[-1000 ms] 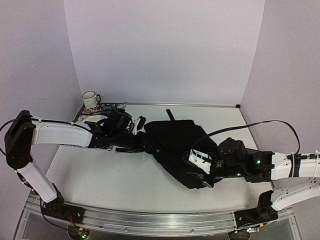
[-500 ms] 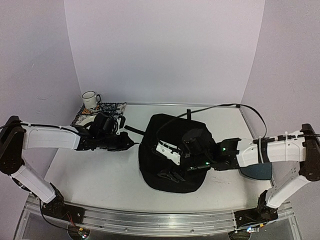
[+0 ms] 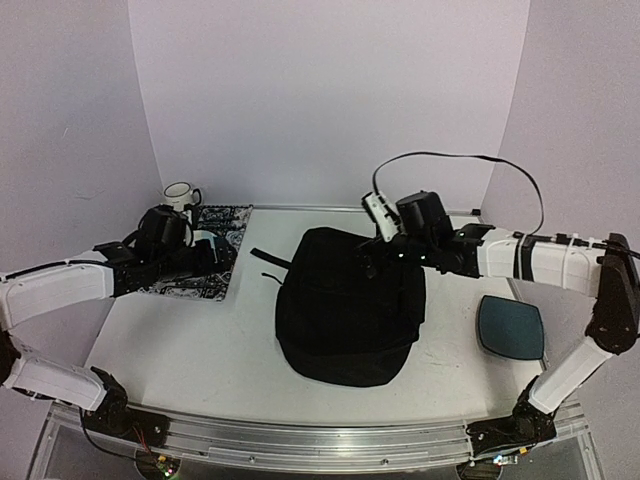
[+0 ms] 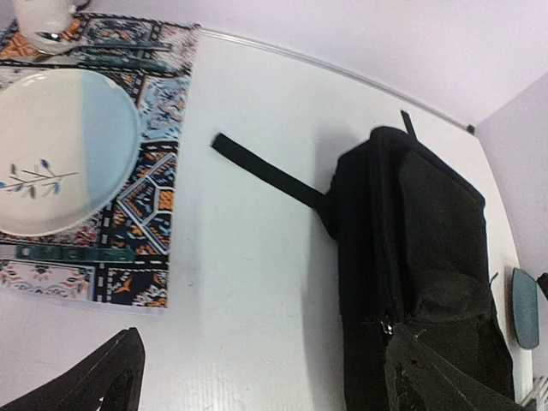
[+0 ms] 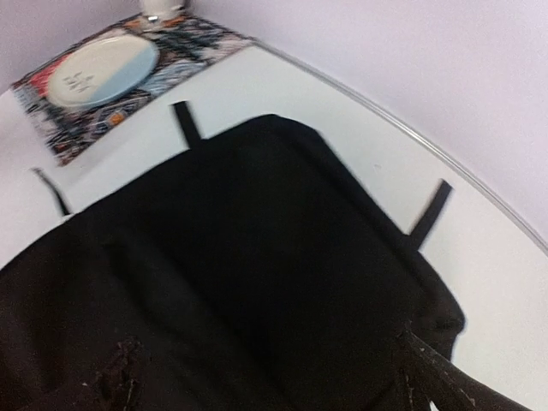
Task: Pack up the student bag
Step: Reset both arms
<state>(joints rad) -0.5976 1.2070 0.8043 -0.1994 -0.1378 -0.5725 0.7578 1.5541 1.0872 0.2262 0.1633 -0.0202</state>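
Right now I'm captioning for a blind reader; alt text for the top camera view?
A black backpack lies flat, centre frame. The left gripper hangs open over a patterned placemat, the right gripper open over the backpack's far end. A teal pad lies right.

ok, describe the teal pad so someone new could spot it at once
Start at the big black student bag in the middle of the white table. Look right of it, near the table's right edge: the pad lies flat there, apart from the bag. It is the only dark-teal, rounded, thin thing; the other flat piece, a patterned placemat, is far left.
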